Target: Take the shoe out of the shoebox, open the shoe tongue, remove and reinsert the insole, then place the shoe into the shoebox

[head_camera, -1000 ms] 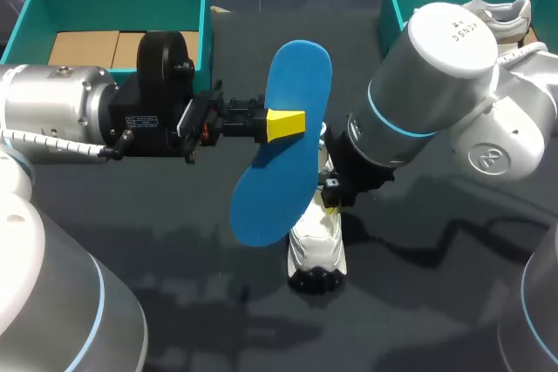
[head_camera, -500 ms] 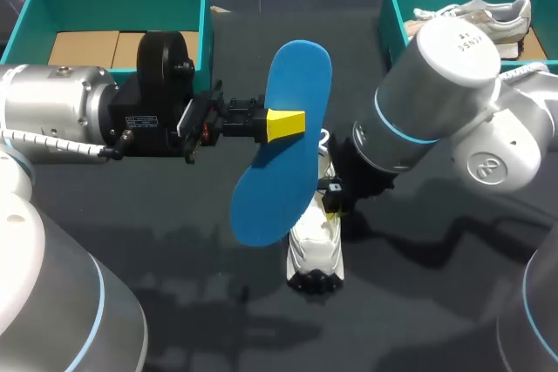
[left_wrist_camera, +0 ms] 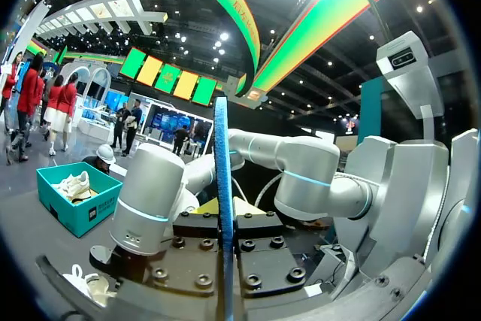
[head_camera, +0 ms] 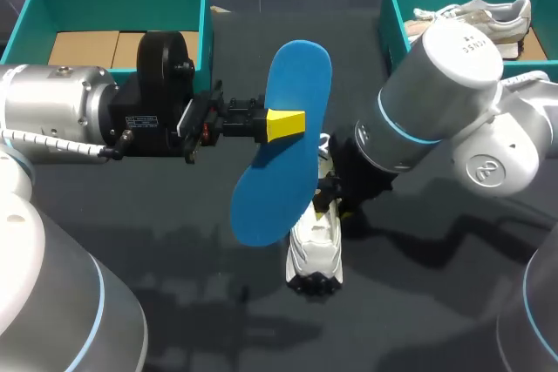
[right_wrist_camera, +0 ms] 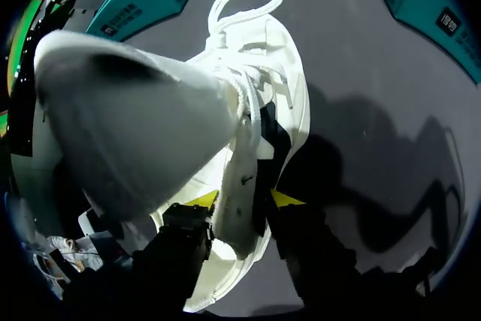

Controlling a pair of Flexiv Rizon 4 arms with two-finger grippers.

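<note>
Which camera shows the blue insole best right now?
Head view: the insole shows its whole flat face, pinched by the left gripper. Left wrist view shows only its thin edge between the fingers; right wrist view doesn't show it.

Exhibition hall, high arched ceiling (left_wrist_camera: 188, 13) with spotlights (left_wrist_camera: 224, 36), lit display booths (left_wrist_camera: 169, 119), dark demo table (head_camera: 418, 302)

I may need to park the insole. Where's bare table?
Bare table lies between the left shoebox and right shoebox, and left of the shoe, nearer the robot than the left arm. The middle is crowded: insole, shoe, right arm.
</note>
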